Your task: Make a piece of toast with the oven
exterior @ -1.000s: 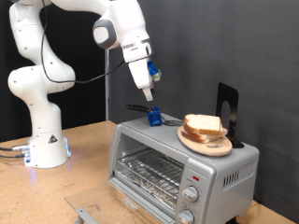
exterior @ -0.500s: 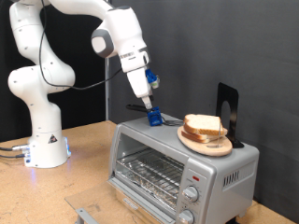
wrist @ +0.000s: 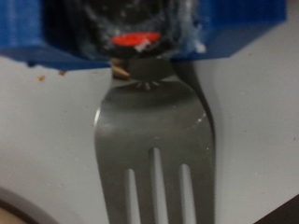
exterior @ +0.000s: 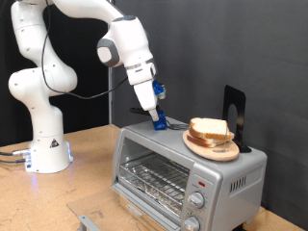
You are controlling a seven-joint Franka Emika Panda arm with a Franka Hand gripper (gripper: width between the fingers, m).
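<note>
Black backdrop hung behind the wooden worktop (exterior: 87,159). We saw the two slices of bread (exterior: 209,129) on a wooden plate (exterior: 212,147) atop the oven (exterior: 188,173), beside a black stand (exterior: 234,114). The claw (exterior: 156,119) reached down to a blue holder (exterior: 160,122) gripping a fork (wrist: 154,140); we could not tell its opening. We judged a poor grip could drop the fork or nudge the plate.

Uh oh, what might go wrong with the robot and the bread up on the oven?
The end effector is right at the blue-handled fork on top of the oven. A slightly off grab might knock the fork off. The two slices of bread sit on a wooden plate close by, so a swinging fork might bump them.
</note>
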